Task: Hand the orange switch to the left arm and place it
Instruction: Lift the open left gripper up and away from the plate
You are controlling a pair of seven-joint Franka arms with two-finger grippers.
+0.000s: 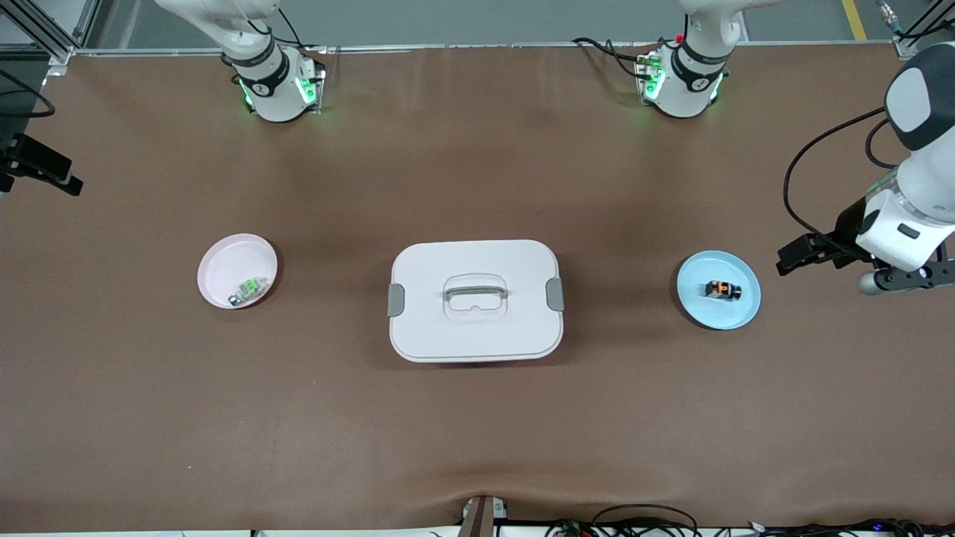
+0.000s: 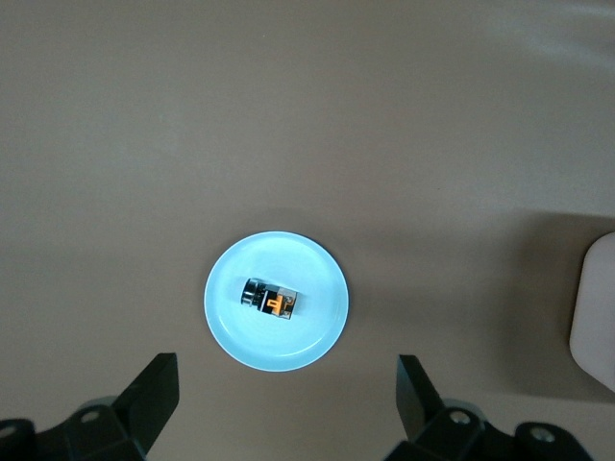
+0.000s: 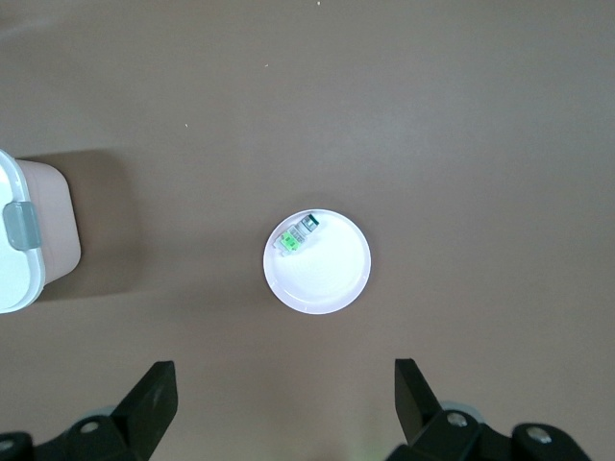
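Both our grippers hang wide open: left gripper (image 2: 283, 399) above the pale blue round plate (image 2: 322, 331) holding the tiny black orange-faced switch (image 2: 268, 299), right gripper (image 3: 283, 399) above the white plate (image 3: 332, 279).

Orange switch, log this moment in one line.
orange switch: on blue plate | left gripper: open, above it | right gripper: open | box: between plates

L arm (image 1: 914, 194): reached down at mid-right edge of front frame, wrist bent | L gripper (image 2: 288, 389): fingers wide apart, nothing held | R arm (image 1: 257, 52): base upper left | R gripper (image 3: 285, 389): fingers wide apart, nothing held
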